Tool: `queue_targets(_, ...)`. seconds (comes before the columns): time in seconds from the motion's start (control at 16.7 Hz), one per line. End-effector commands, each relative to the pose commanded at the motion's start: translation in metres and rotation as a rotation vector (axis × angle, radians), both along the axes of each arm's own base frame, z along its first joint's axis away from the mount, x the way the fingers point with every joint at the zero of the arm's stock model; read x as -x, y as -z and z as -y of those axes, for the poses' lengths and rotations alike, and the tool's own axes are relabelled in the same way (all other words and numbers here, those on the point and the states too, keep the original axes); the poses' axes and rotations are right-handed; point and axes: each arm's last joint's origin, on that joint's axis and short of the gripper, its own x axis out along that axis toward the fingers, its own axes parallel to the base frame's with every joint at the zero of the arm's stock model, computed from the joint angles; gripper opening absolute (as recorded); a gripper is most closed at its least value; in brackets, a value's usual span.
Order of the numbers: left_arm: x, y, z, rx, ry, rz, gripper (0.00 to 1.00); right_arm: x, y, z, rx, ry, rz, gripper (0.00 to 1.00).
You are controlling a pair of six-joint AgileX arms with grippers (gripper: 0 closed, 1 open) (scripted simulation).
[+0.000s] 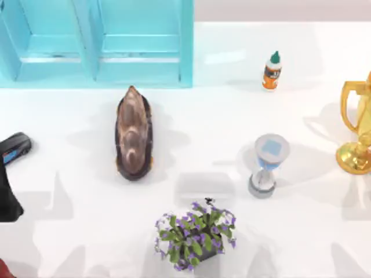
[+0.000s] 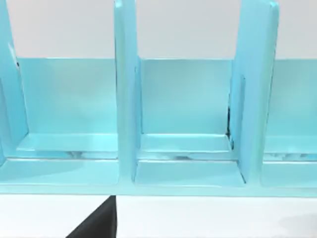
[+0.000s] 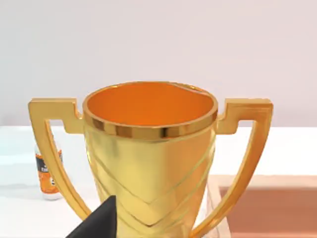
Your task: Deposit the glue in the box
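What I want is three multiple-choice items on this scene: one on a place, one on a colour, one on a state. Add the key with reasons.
1. Where on the table is the glue, by the top view?
A. Far side, right of the turquoise rack
B. Near edge, at the left
C. Dead centre

2. What colour is the glue's cap?
A. Red
B. Green
C. Black

3. How does the glue stand?
A. Lying on its side
B. Upright on its base
C. Upside down on its cap

Key: 1 A, it sits near the far edge, just right of the rack. 2 B, the pointed tip is green. 3 B, cap uppermost, base on the table.
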Motion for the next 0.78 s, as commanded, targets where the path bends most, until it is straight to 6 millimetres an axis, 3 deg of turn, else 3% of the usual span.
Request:
queue_targets(0.18,0.000,0.000,0.000,0.000,0.000,0.000,1.00,0.000,-0.001,0.000,-0.002,0.000,-0.001,1.00)
queue_targets(0.36,0.000,0.000,0.000,0.000,0.000,0.000,1.00,-0.003,-0.015,-0.004,-0.017,-0.007,-0.008,1.00)
queue_targets(0.6,0.000,0.000,0.000,0.000,0.000,0.000,1.00,-0.015,-0.057,-0.015,-0.056,-0.035,-0.009,1.00)
queue_targets(0.78,0.000,0.000,0.000,0.000,0.000,0.000,1.00,-0.040,-0.097,-0.032,-0.090,-0.066,-0.013,1.00)
